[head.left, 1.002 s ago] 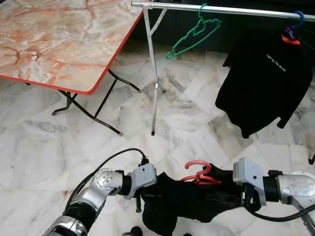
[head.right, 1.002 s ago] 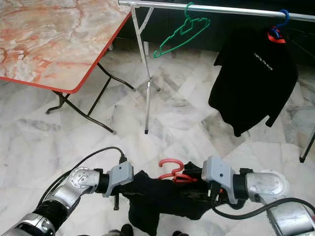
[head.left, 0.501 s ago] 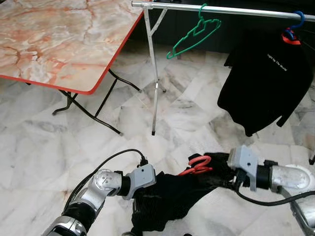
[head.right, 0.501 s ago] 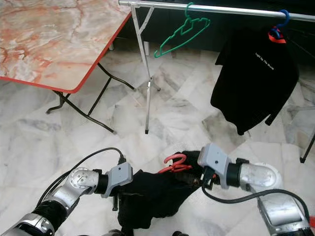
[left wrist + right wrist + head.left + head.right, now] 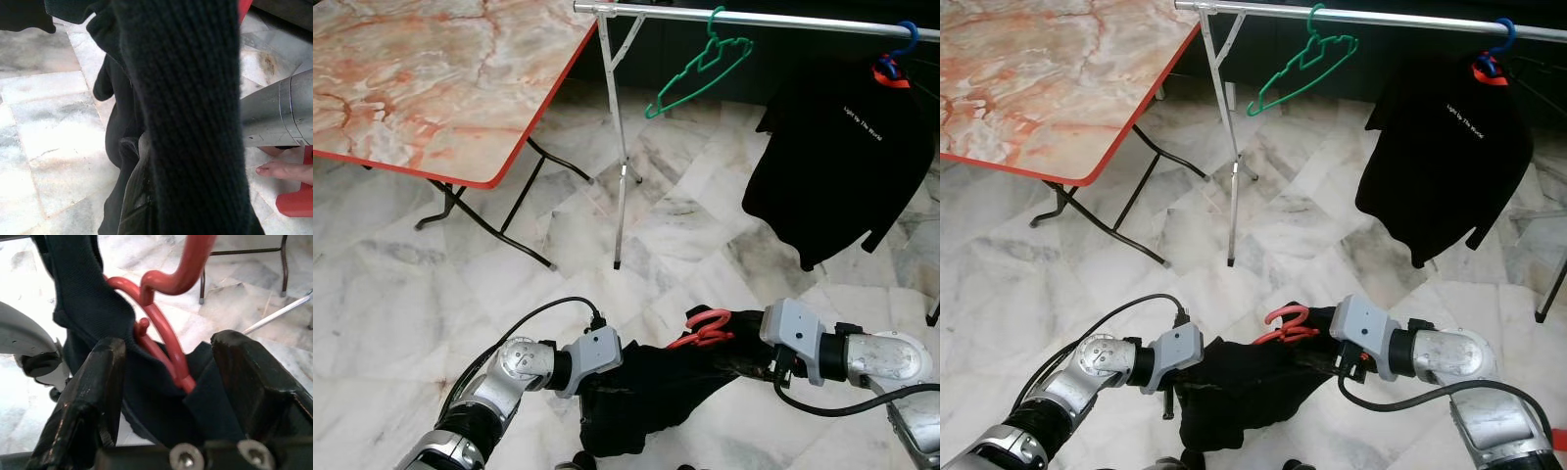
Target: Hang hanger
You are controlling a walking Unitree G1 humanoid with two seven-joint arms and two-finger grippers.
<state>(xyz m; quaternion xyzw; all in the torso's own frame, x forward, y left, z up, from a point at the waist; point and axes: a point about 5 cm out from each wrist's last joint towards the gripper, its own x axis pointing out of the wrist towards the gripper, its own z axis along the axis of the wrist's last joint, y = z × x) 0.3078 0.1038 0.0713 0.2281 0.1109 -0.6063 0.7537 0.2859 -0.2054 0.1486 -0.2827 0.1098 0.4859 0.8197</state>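
Right hand (image 5: 166, 382) has dropped; black garment (image 5: 646, 392) apparently hides red hanger's (image 5: 705, 328) shoulders.

I see a red hanger (image 5: 703, 329) in a black garment (image 5: 646, 387). On the silver rail (image 5: 754, 19) above hang a green hanger (image 5: 697, 66) and a black shirt (image 5: 842, 157); the folding table (image 5: 421, 78) beside the rail is red-edged marble.
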